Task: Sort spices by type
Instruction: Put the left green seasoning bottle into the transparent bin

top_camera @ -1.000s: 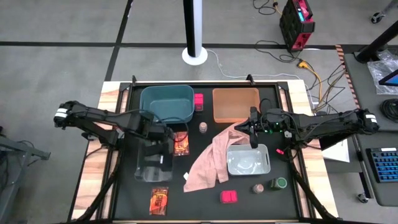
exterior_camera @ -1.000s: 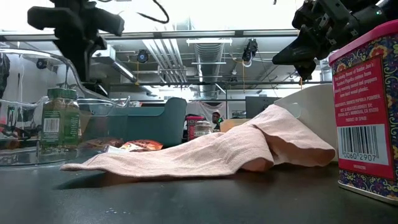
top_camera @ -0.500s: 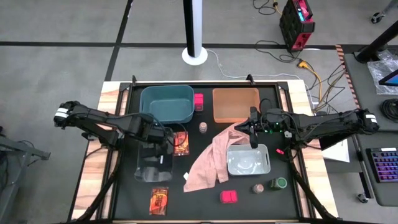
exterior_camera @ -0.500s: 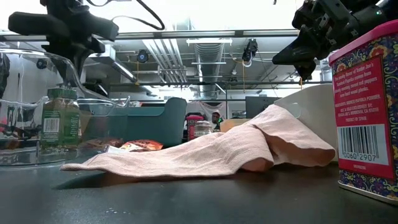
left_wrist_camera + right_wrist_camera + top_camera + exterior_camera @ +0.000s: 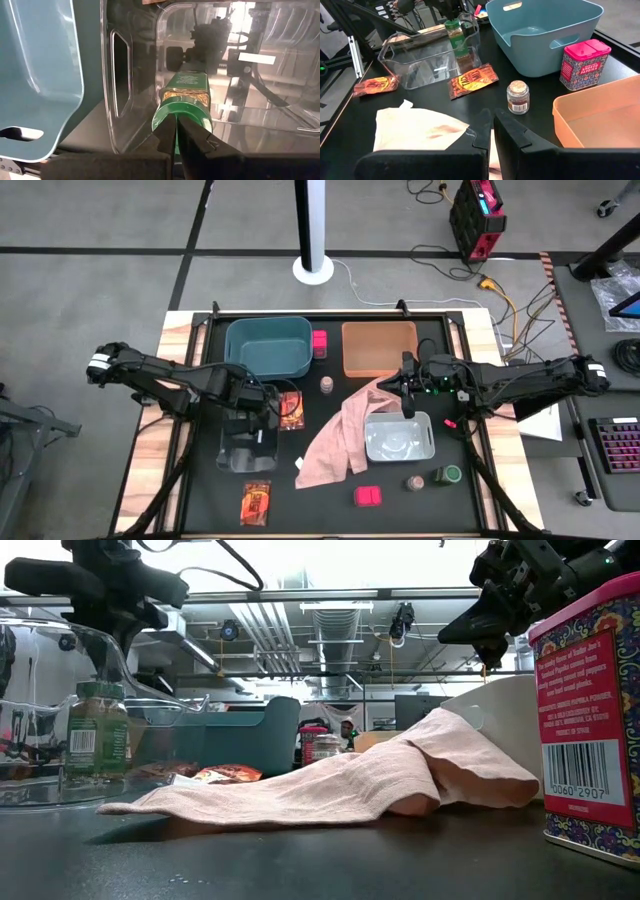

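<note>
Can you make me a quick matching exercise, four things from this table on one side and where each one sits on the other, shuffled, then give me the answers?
Things:
1. green-lidded jar
2. pink box
3. pale-topped jar
4. pink cloth

Places:
A. beside the teal bin
B. lying on the mat beside the grey bin
C. inside the clear bin
D. alone on the mat near the orange bin

Pairs: 1-C, 2-A, 3-D, 4-B
</note>
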You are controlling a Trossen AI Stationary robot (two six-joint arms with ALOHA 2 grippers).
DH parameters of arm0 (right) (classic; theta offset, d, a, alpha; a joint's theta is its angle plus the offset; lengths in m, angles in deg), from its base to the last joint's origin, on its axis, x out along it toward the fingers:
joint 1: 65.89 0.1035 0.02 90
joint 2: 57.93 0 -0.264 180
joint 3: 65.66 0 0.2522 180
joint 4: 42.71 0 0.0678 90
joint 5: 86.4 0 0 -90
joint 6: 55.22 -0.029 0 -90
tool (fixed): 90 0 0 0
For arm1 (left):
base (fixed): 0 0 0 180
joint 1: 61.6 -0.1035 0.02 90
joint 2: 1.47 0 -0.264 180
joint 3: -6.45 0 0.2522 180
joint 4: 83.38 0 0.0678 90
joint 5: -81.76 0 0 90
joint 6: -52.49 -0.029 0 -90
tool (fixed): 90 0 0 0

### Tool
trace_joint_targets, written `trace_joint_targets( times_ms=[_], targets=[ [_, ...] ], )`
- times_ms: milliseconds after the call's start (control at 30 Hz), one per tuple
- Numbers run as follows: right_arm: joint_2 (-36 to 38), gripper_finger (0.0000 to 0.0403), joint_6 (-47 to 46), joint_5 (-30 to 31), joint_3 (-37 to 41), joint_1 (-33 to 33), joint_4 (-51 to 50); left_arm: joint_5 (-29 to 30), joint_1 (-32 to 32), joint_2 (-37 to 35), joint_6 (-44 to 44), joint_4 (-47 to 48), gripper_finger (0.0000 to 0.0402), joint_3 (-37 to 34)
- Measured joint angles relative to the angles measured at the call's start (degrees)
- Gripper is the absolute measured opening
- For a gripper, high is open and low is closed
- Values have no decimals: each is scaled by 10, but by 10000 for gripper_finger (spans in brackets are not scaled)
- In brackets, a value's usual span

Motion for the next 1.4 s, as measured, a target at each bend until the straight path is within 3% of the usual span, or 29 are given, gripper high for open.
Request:
trace_joint_targets(
  times_ms=[1200,1400],
  targets=[
    [0,13,-3,0,0,0,-2,-4,1,0,31,-19,0,-12],
    [0,13,-3,0,0,0,-2,-4,6,0,-7,-18,0,-13]
  ],
)
